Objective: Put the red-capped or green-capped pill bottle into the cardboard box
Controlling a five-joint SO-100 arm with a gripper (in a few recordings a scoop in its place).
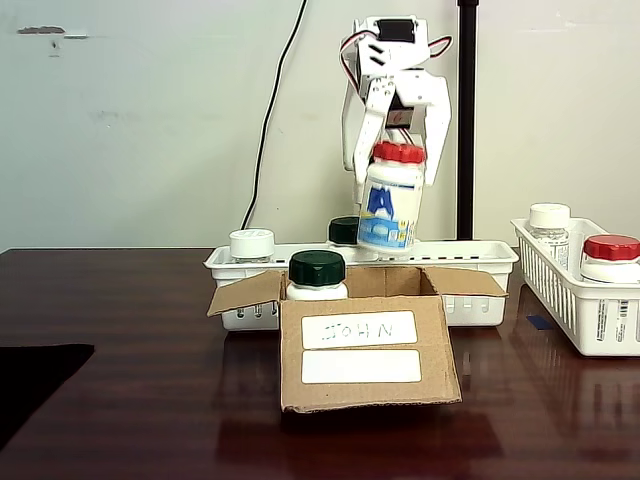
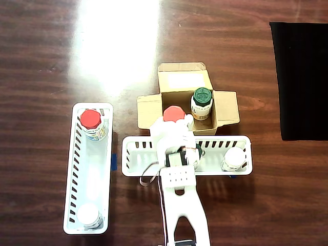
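The pill bottle (image 1: 391, 203), pinched upright between my gripper's (image 1: 398, 150) fingers, hung above the cardboard box (image 1: 365, 350), at three o'clock from the green-capped bottle (image 1: 317, 276).

Hand (image 2: 177, 125) holds red-capped pill bottle (image 2: 174, 114) over cardboard box (image 2: 225, 105); green-capped bottle (image 2: 202, 101) inside.

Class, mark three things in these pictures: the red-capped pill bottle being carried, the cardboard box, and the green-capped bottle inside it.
pill bottle (image 1: 390, 205), fixed view, on its blue-and-white label.
cardboard box (image 1: 366, 394), fixed view, on its bare brown front.
green-capped bottle (image 2: 202, 95), overhead view, on its cap.
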